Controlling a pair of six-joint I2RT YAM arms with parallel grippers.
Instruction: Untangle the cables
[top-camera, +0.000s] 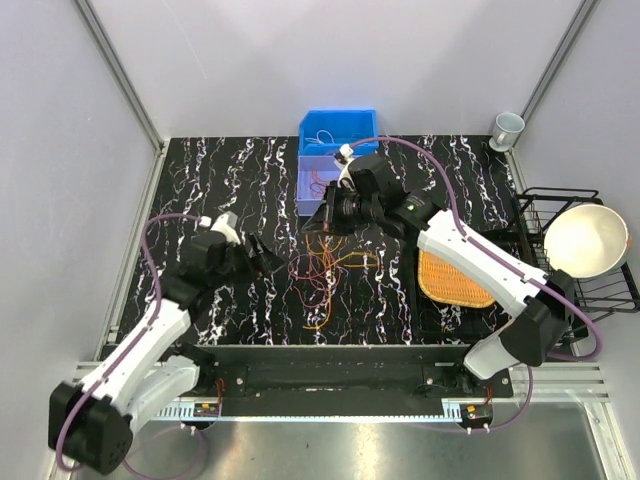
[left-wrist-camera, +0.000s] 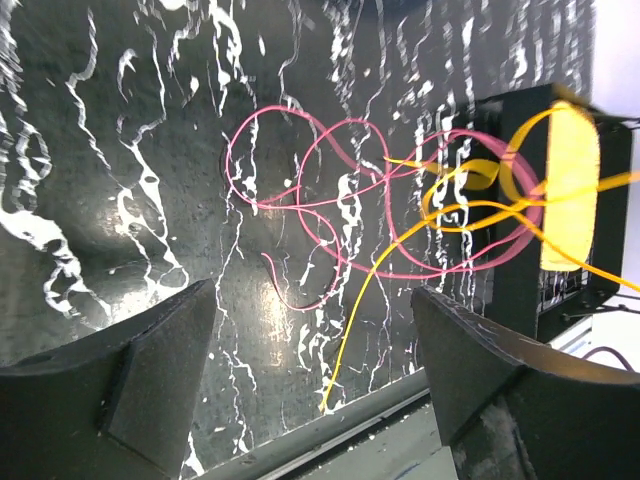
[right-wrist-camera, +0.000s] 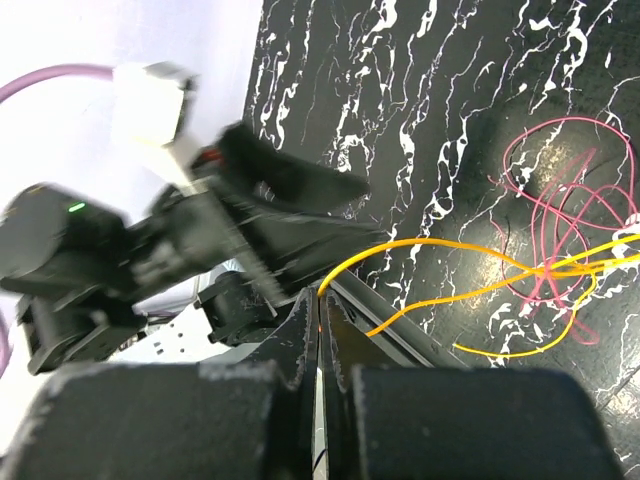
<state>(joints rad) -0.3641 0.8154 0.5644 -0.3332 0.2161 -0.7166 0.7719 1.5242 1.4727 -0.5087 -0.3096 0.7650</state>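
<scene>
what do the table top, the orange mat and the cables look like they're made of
Table top: probably laminate or vinyl printed as black marble, glossy; white veins and glare patches show.
Orange mat: seems woven, matte, with a fine grid texture; fibre or plastic is unclear.
Cables: thin wires, likely plastic-coated, smooth, holding springy loops.

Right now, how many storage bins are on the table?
3. A blue bin sits at the far edge. A pale lilac bin sits directly in front of it, its right side covered by the right arm. A black bin, with the orange mat in it, is on the right.
</scene>
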